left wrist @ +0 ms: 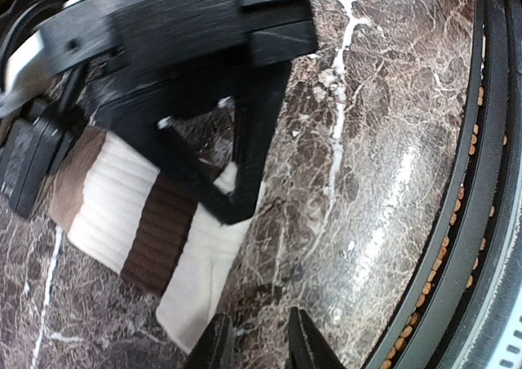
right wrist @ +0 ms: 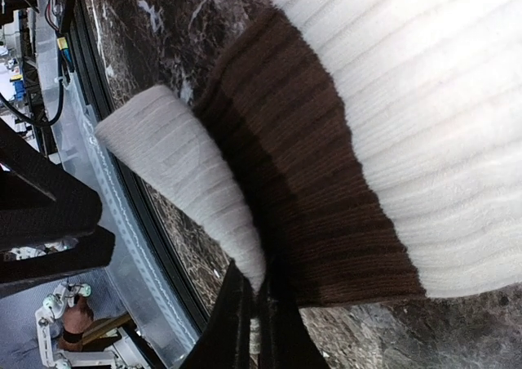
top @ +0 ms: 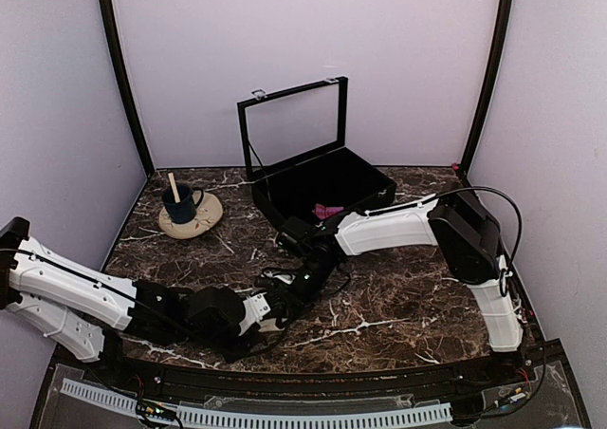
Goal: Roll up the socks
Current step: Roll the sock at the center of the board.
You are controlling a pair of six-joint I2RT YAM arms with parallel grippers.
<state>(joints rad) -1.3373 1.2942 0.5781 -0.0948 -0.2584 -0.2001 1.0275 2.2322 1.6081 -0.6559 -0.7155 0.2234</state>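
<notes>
The cream sock (left wrist: 106, 197), ribbed with brown bands, lies flat on the marble table near the front edge. My right gripper (right wrist: 259, 304) is shut on a folded-up corner of this cream sock (right wrist: 424, 100). In the left wrist view the right gripper (left wrist: 232, 210) presses down on the sock from above. My left gripper (left wrist: 261, 344) stands open just beside the sock's near end, with only bare marble between its fingers. The magenta-pink sock (top: 329, 211) lies inside the black case. In the top view both grippers meet at the table's front middle, and the arms largely hide the cream sock.
The black case (top: 365, 177) stands open at the back middle, its lid upright. A beige saucer (top: 211, 217) with a dark blue cup (top: 178, 204) sits at the back left. The table's black front rail (left wrist: 465, 222) runs close to the left gripper.
</notes>
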